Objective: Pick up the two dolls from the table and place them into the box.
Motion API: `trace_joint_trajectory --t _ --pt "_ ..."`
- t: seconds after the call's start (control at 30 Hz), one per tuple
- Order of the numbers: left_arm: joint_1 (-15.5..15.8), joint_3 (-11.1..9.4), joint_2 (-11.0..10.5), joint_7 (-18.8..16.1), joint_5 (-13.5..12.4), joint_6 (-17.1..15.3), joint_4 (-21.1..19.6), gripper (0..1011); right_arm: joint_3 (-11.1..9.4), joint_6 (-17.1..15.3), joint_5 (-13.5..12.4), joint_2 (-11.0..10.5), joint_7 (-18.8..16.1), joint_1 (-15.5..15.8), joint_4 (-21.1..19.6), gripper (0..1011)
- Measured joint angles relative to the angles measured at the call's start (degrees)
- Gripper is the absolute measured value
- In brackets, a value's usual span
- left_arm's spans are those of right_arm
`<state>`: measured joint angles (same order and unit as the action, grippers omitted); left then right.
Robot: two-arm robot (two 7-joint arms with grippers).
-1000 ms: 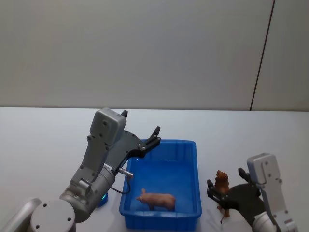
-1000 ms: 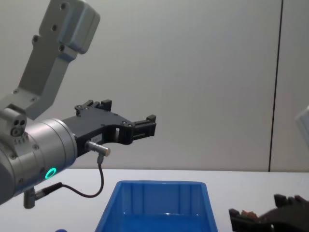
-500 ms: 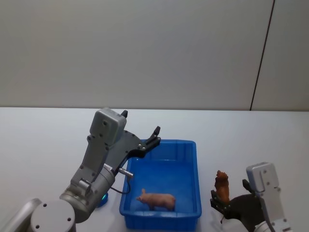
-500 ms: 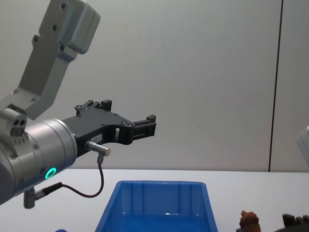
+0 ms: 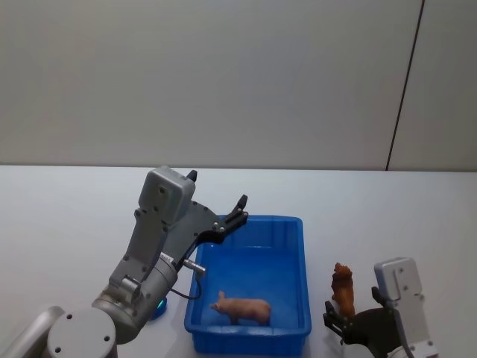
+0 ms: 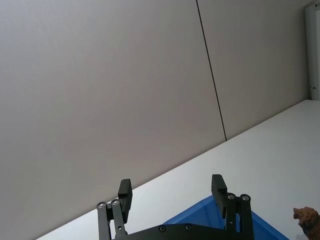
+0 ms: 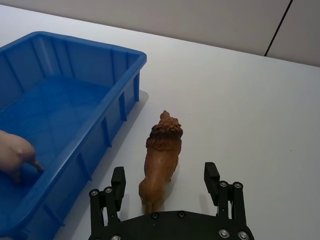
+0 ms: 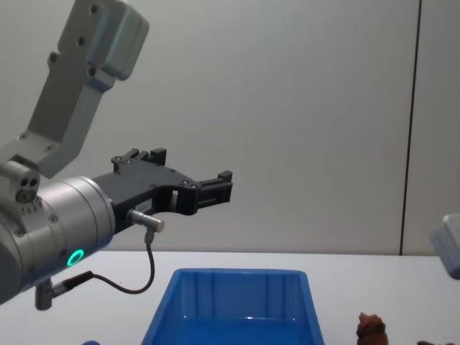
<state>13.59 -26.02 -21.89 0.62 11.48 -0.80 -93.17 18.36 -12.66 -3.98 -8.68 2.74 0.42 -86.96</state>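
Doll one of the pair, the brown doll (image 7: 160, 160), is being left standing upright on the white table (image 7: 240, 90) at lower centre of the right wrist view, just beside the outer wall of the box (image 7: 75, 42) and apart from it. It is being shown as a hard moulded lion with a ridged mane and a smooth, glossy body. It is being straddled by the right gripper (image 7: 165, 175), whose black fingers are being held spread, one by each flank and touching neither. That placing is judged to be a line-up for a side pinch on the narrow body.

The pink doll (image 5: 242, 307), a smooth pig shape, is being seen resting inside the box at lower centre of the head view, so half the task is judged done. The box is being seen as bright blue plastic, with sloping ribbed walls and a thick rim.

The left gripper (image 6: 171, 187) is being held spread and empty, raised above the box's far left part at centre of the head view, probably so that the right arm's path is being left free.
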Motion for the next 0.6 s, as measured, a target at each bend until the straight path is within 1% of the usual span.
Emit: trace_joint_trajectory --t 0.07,0.1,0.17,0.2,0.23,0.27,0.3,0.33,0.37,0.47,0.53,0.6 --pt "0.0 0.0 0.0 0.0 0.0 0.0 0.0 1001 -0.01 0.24 -0.06 0.19 0.0 -0.21 0.49 960" --pt "0.0 0.0 0.0 0.0 0.0 0.0 0.0 1002 -0.01 0.47 -0.14 0.39 -0.03 -0.46 1.08 921" --pt "0.0 0.0 0.0 0.0 0.0 0.0 0.0 1001 -0.01 0.78 -0.3 0.69 -0.12 -0.8 1.83 878" --pt "0.0 0.0 0.0 0.0 0.0 0.0 0.0 1001 -0.01 0.86 -0.36 0.78 -0.15 -0.9 2.05 878" --pt "0.0 0.0 0.0 0.0 0.0 0.0 0.0 1001 -0.01 0.94 -0.42 0.91 -0.19 -1.05 2.38 821" --pt "0.0 0.0 0.0 0.0 0.0 0.0 0.0 1002 -0.01 1.03 -0.49 1.0 -0.23 -1.15 2.6 821" --pt "0.0 0.0 0.0 0.0 0.0 0.0 0.0 1001 -0.01 1.16 -0.58 1.19 -0.29 -1.36 3.04 767" --pt "0.0 0.0 0.0 0.0 0.0 0.0 0.0 1001 -0.01 1.2 -0.6 1.27 -0.3 -1.45 3.24 754" --pt "0.0 0.0 0.0 0.0 0.0 0.0 0.0 1001 -0.02 1.27 -0.72 1.45 -0.34 -1.65 3.64 690" --pt "0.0 0.0 0.0 0.0 0.0 0.0 0.0 1001 -0.05 1.38 -0.92 1.72 -0.35 -1.94 4.19 630" --pt "0.0 0.0 0.0 0.0 0.0 0.0 0.0 1001 -0.08 1.4 -0.98 1.84 -0.35 -2.08 4.39 559" --pt "0.0 0.0 0.0 0.0 0.0 0.0 0.0 1002 -0.12 1.4 -1.08 1.94 -0.32 -2.17 4.58 511"
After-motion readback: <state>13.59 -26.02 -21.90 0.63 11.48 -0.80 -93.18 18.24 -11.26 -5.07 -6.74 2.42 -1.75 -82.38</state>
